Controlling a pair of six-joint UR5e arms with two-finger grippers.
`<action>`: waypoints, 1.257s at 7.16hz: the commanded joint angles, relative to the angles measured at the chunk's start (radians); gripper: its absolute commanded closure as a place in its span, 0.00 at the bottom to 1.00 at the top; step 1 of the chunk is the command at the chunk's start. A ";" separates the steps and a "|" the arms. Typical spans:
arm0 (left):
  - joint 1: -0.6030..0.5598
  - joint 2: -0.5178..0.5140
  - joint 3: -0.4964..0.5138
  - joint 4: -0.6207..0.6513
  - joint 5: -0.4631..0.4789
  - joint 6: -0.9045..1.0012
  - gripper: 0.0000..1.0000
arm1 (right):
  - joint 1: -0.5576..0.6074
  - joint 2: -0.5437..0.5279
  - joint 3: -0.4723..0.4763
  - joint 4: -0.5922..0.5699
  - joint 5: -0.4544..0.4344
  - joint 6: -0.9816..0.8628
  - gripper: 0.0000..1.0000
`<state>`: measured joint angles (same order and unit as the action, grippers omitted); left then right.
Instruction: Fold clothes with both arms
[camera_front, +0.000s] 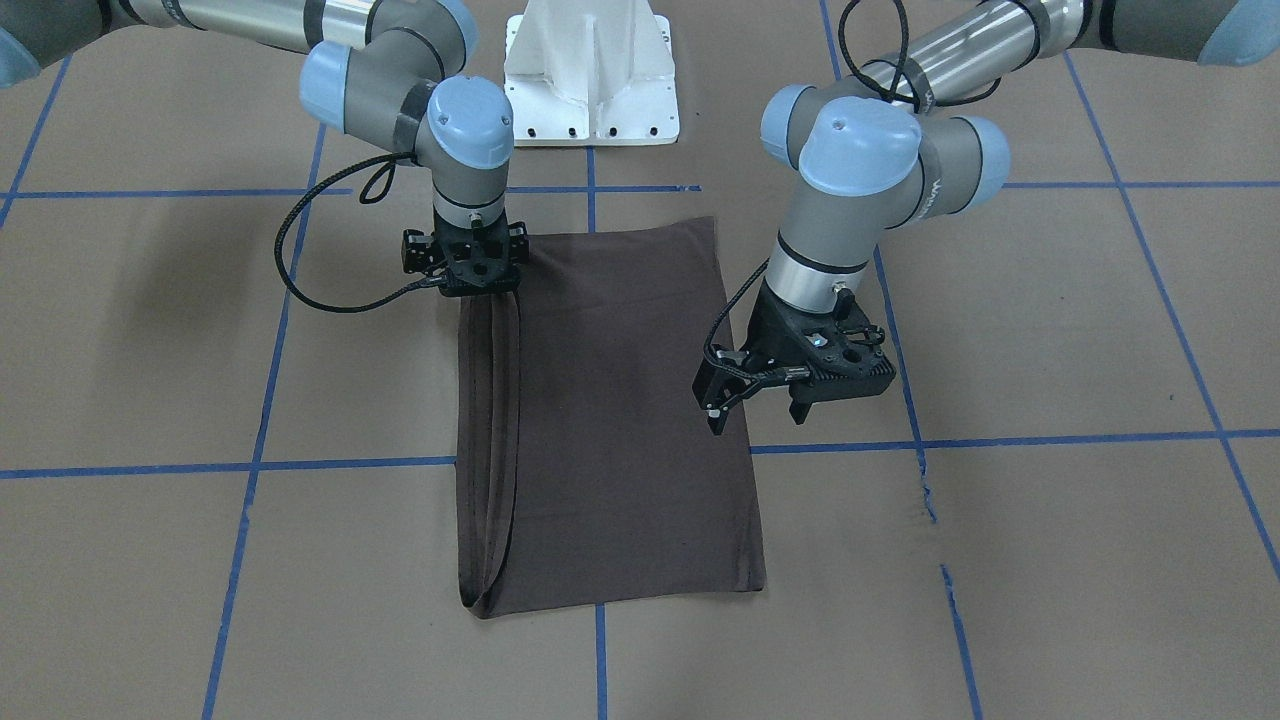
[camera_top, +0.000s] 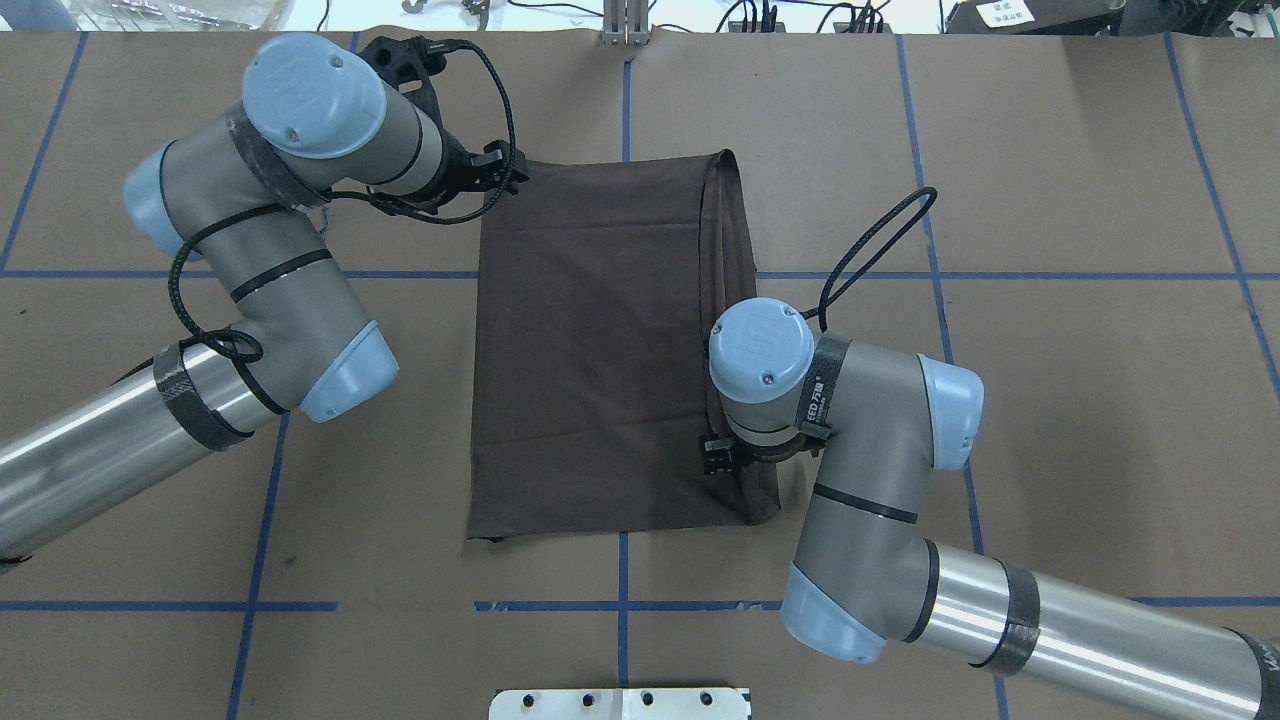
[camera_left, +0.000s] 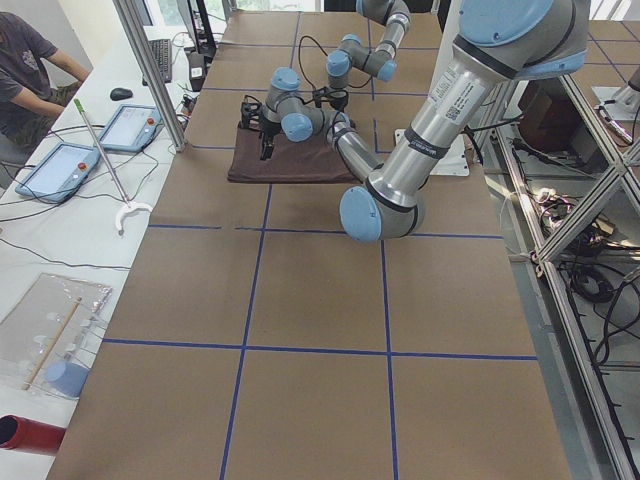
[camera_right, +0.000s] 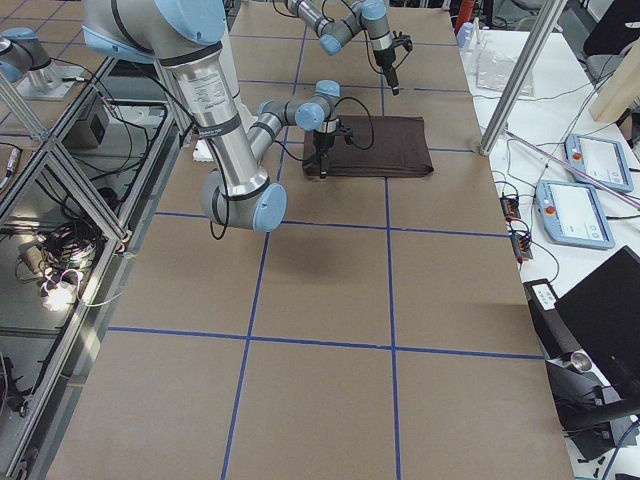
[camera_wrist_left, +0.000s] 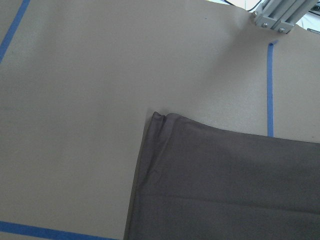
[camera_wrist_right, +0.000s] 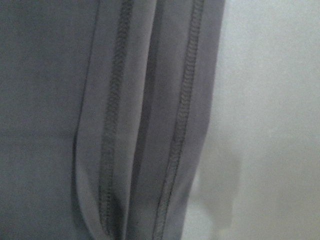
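Note:
The dark grey-brown T-shirt (camera_front: 620, 400) lies flat on the brown table, folded into a long rectangle (camera_top: 590, 350). Its stitched hems run along the edge on my right side (camera_wrist_right: 112, 125). My right gripper (camera_front: 478, 288) is down at that hemmed edge, near the corner closest to my base (camera_top: 725, 458). What lies between its fingertips does not show, so I cannot tell whether it grips the fabric. My left gripper (camera_front: 757, 410) is open and empty, raised above the shirt's left edge towards the far corner (camera_top: 497, 172). The left wrist view looks down on that far corner (camera_wrist_left: 160, 120).
The white pedestal (camera_front: 590, 70) stands at the table edge by my base. Blue tape lines (camera_front: 350, 465) grid the brown table cover. An operator (camera_left: 30, 70) and tablets (camera_left: 55, 170) are at a side table beyond the far edge, behind a metal post (camera_left: 150, 70).

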<state>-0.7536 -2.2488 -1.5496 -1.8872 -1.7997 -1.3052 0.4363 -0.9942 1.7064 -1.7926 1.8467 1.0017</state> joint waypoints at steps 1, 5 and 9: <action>0.000 -0.002 -0.003 0.000 -0.001 -0.002 0.00 | 0.009 -0.039 0.044 -0.045 0.000 0.000 0.00; 0.000 -0.002 -0.020 0.003 -0.001 -0.003 0.00 | 0.063 -0.109 0.190 -0.045 0.002 -0.002 0.00; 0.124 0.208 -0.261 0.013 -0.066 -0.240 0.00 | 0.098 -0.067 0.231 0.091 0.044 0.053 0.00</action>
<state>-0.6974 -2.1172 -1.7101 -1.8844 -1.8605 -1.4291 0.5273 -1.0647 1.9230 -1.7347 1.8675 1.0316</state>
